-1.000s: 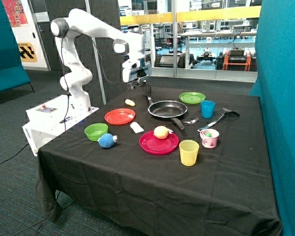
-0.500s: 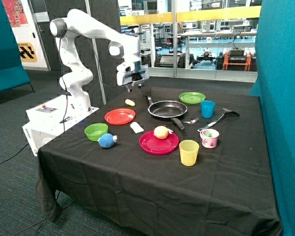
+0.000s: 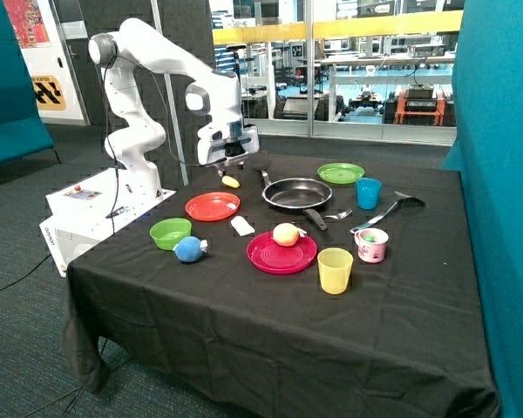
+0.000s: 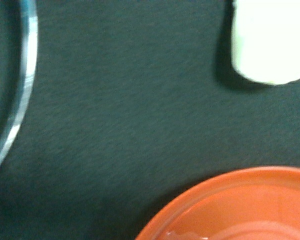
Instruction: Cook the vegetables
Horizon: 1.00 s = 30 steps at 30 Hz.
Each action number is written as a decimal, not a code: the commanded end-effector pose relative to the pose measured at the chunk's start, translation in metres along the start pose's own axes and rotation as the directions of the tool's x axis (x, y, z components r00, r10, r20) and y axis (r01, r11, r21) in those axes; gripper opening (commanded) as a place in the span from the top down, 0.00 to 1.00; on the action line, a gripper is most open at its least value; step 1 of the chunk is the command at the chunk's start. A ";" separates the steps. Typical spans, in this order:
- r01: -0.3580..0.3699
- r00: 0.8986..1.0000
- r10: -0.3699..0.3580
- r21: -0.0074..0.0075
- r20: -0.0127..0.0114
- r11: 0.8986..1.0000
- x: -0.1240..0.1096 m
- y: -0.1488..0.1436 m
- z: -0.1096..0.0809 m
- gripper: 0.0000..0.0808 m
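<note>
Pincer (image 3: 227,165) hangs low over the far side of the desk (image 3: 270,313), just above the pale-yellow oval piece (image 3: 231,182); its fingers are wide apart, nothing seen held. The oval piece lies on the black cloth just behind the orange plate (image 3: 213,206), not in the black frying pan (image 3: 296,193). Whitish oblong chunk (image 3: 242,226) lies flat on the cloth between the orange plate and the red plate (image 3: 281,252), also outside the pan. Pan looks empty of food. Round yellow-pink fruit (image 3: 285,233) sits on the red plate. Green bowl (image 3: 170,232) near the desk edge, blue ball (image 3: 189,250) touching or just beside it. Yellow cup (image 3: 335,270) near the red plate, pink mug (image 3: 371,245) beside it, blue cup (image 3: 368,192) and green plate (image 3: 341,173) beyond the pan. Wrist view: orange plate rim (image 4: 230,200), whitish piece (image 4: 269,42) on dark cloth, a curved shiny edge (image 4: 20,95) at the side
</note>
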<state>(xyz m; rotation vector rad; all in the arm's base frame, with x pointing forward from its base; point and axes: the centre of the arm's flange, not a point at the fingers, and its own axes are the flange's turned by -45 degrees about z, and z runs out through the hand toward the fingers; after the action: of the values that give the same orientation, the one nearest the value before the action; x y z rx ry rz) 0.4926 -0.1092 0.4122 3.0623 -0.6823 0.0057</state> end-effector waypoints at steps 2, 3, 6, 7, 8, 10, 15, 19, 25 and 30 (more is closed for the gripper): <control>-0.014 1.000 0.014 0.003 0.005 1.000 0.020 0.035 0.019 0.16; -0.011 1.000 0.011 0.003 0.005 1.000 0.022 0.037 0.022 0.14; -0.004 1.000 0.003 0.003 0.004 1.000 0.026 0.041 0.034 0.13; -0.003 1.000 0.003 0.003 0.004 1.000 0.027 0.041 0.036 0.13; -0.002 1.000 0.002 0.003 0.004 1.000 0.028 0.042 0.037 0.13; -0.001 1.000 0.001 0.003 0.004 1.000 0.029 0.043 0.041 0.13; 0.000 1.000 0.000 0.003 0.004 1.000 0.034 0.049 0.053 0.11; 0.004 1.000 -0.004 0.003 0.004 1.000 0.038 0.052 0.061 0.10; 0.017 1.000 -0.017 0.003 0.004 1.000 0.046 0.054 0.075 0.09; 0.024 1.000 -0.024 0.003 0.004 1.000 0.054 0.056 0.085 0.07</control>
<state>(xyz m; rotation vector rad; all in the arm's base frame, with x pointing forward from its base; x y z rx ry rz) 0.5080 -0.1725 0.3468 3.0675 -0.6659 0.0016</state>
